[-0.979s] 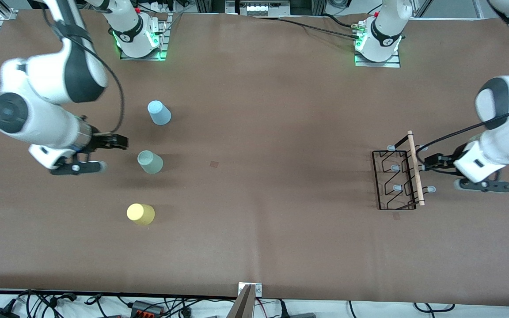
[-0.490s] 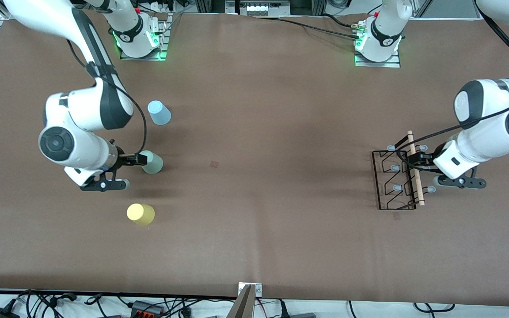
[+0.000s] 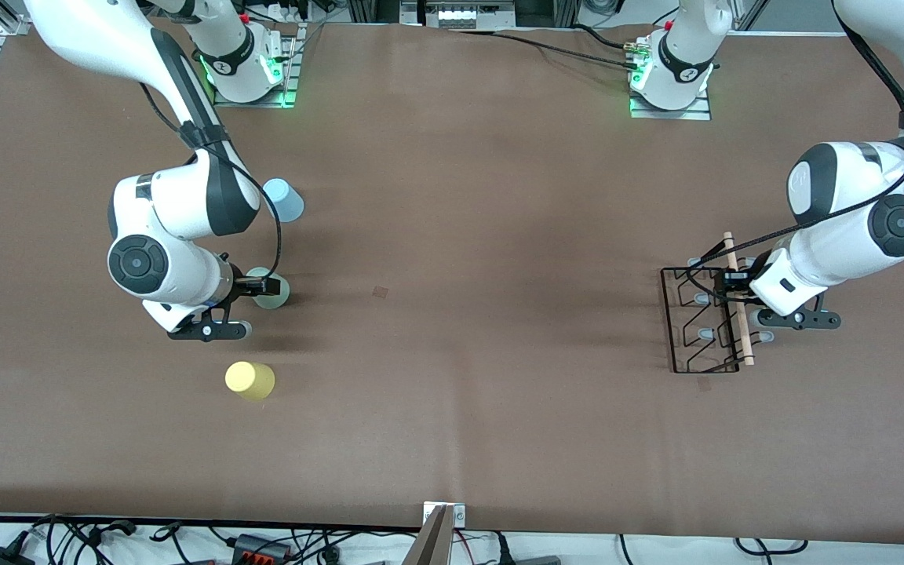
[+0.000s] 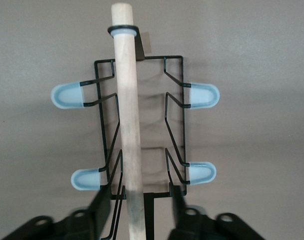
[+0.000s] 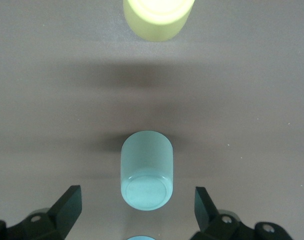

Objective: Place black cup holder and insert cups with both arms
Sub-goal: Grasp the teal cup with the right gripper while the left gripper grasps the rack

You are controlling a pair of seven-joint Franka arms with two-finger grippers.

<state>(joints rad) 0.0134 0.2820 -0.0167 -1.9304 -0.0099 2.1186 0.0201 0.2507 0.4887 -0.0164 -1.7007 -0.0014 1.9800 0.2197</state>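
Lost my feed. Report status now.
Left gripper straddling cup holder handle, not clamped. Right gripper open above mint cup. Nothing in the way.

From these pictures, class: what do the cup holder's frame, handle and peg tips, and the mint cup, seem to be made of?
Black cup holder: thin bent wire, probably coated metal, with a matte black look.
Handle: a pale round rod with faint grain, likely unfinished wood.
Peg tips: translucent pale blue caps, seemingly soft plastic or rubber.
Mint cup: smooth, even, softly sheened walls, likely plastic.
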